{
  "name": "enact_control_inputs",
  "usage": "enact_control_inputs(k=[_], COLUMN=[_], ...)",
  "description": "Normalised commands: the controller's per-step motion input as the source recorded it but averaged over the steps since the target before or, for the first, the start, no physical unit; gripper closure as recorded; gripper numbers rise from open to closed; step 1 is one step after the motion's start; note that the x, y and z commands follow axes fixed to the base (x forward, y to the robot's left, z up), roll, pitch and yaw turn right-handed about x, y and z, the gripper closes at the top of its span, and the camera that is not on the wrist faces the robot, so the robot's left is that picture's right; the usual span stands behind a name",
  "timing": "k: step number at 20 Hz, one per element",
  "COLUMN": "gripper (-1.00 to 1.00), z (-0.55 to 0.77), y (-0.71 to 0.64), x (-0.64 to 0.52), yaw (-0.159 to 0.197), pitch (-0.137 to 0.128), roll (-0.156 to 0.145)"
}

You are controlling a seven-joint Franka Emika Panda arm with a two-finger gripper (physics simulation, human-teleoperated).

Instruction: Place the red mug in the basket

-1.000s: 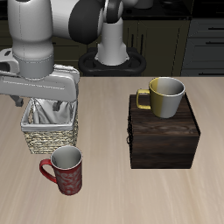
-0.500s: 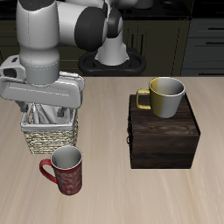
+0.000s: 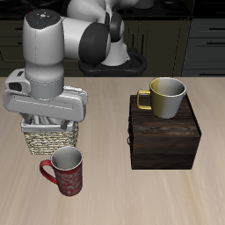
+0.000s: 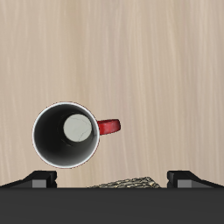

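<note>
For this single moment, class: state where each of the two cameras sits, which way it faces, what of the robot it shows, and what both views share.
Exterior view: in front and above, facing the robot's base; shows the grey-white arm over the square woven wicker basket.
Wrist view: on the tool, looking straight down at the table; only the dark finger tips and the edge of the gripper's body show.
Shared: the dark red mottled mug and the basket.

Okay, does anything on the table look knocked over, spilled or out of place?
Nothing stands out. The red mug stands upright and empty in front of the basket, and the yellow mug sits upright on the dark wooden box. No spills or damage are visible.
</note>
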Motion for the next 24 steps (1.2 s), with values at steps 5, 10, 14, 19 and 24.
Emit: enact_control_inputs(k=[5,10,14,19,24], gripper=[-1.0,-1.0,-1.0,-1.0,-1.0], z=[-0.31,-0.22,-0.17,-0.24,-0.25], y=[0.05,0.05,0.03,-0.01,-0.04], x=[0.08,0.02,0.02,0.01,0.01], yaw=[0.002,-0.008,0.0,-0.01,-0.017], pitch=[0.024,0.013,0.014,0.024,0.031], roll=[0.004,0.007,0.001,0.004,0.002])
